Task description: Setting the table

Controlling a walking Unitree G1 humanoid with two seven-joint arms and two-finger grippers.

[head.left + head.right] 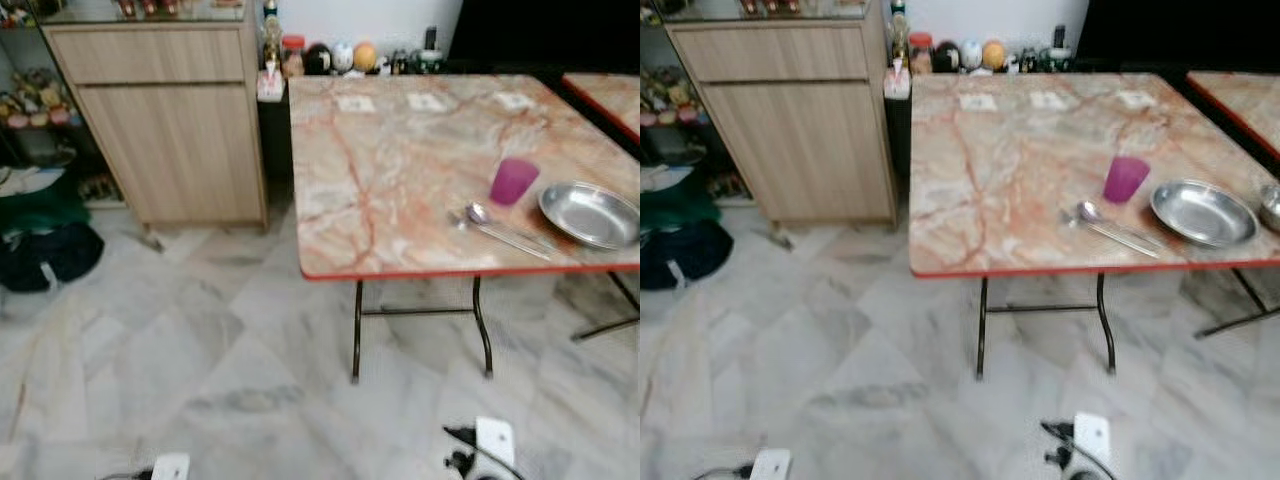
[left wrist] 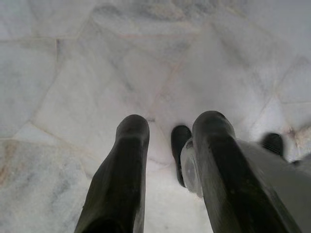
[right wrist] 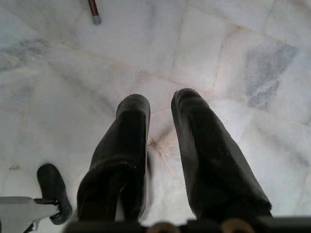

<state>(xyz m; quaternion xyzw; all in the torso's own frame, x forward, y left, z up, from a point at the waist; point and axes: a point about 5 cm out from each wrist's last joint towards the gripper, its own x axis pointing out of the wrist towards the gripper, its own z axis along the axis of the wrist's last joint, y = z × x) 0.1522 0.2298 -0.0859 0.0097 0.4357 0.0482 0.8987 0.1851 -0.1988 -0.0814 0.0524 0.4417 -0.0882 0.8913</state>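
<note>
I count two tables: the near table (image 1: 400, 170) and a second table (image 1: 610, 95) at the far right. On the near one I see one purple cup (image 1: 513, 181), one metal plate (image 1: 592, 214), one spoon (image 1: 500, 228), and three white cards (image 1: 428, 101) along its far edge.

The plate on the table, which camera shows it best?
The right eye view: the whole plate lies in frame beside the cup and spoon. In the left eye view it touches the picture's edge. Both wrist views face the floor.
</note>
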